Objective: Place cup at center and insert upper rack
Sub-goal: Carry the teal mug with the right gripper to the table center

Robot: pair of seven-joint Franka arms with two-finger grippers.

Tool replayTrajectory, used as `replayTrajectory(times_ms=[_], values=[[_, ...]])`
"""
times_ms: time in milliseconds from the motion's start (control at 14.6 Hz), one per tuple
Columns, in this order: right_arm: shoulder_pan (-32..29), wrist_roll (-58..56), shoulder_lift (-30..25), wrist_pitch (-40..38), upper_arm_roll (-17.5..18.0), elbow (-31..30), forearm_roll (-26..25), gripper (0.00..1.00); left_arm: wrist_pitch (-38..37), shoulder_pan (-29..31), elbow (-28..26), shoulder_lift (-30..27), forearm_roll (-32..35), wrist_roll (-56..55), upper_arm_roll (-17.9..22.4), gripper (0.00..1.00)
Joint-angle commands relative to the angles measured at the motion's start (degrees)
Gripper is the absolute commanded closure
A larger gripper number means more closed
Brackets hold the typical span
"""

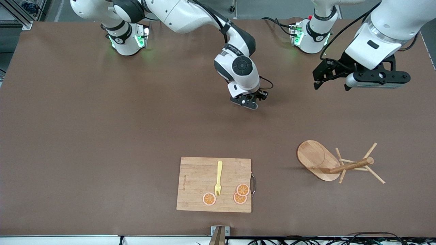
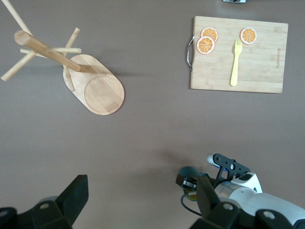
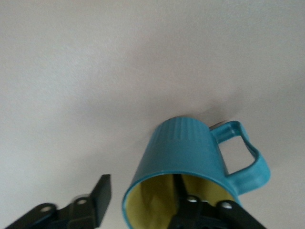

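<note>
- Teal outside and yellow inside, the cup (image 3: 181, 148) stands upright on the brown table (image 1: 102, 136). On the front view's clock face it is close to the table's middle, toward one o'clock. In that view the arm above it hides it.
- The right gripper (image 1: 250, 102) is down at the cup, straddling its rim. One finger (image 3: 190, 205) is inside the cup. The other stands outside, apart from the wall, so the jaws are parted and do not clamp it.
- The cup's handle sticks out to one side, clear of both fingers.
- The left gripper (image 1: 331, 86) hangs in the air with its jaws spread wide and nothing between them. It is over bare table toward the left arm's end, at about two o'clock from the table's middle.
- The upper rack (image 1: 351, 166) stands upright at about four o'clock, nearer the front camera than the cup. Its oval base is flat on the table, and its post points up.
- A bamboo cutting board (image 1: 197, 170) lies at six o'clock, well apart from the rack. It carries a yellow fork (image 1: 218, 177) and three orange slices (image 1: 209, 198).
</note>
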Motion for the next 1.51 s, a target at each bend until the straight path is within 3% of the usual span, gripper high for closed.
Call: replayTrajectory(times_ms=[0, 206, 549, 891, 1234, 1440], values=[[-1.0, 2.8, -0.5, -0.8, 0.1, 2.8, 0.9, 0.00, -0.5, 0.2, 0.1, 0.0, 0.1, -3.3, -2.0, 0.00], [-2.0, 3.5, -3.7, -2.3, -0.6, 2.8, 0.4, 0.00, -0.5, 0.1, 0.0, 0.0, 0.1, -5.8, -4.6, 0.00], [-11.1, 1.4, -14.8, -16.9, -4.0, 2.4, -2.4, 0.00, -0.5, 0.3, -0.5, -0.1, 0.1, -9.2, -8.7, 0.00], [-23.4, -15.4, -19.5, -31.9, -5.2, 2.3, -10.1, 0.00, 0.0, 0.2, -1.2, -0.1, 1.0, -14.9, -13.6, 0.00], [-40.7, -33.5, -23.6, -39.0, -4.5, 2.7, -9.4, 0.00, 1.9, 0.1, -5.5, -0.1, 2.8, -25.2, -22.5, 0.00], [-47.6, -50.7, -26.9, -44.4, -5.2, 2.7, -10.1, 0.00, 6.2, 0.3, -10.4, -0.3, 6.2, -34.5, -29.7, 0.00]])
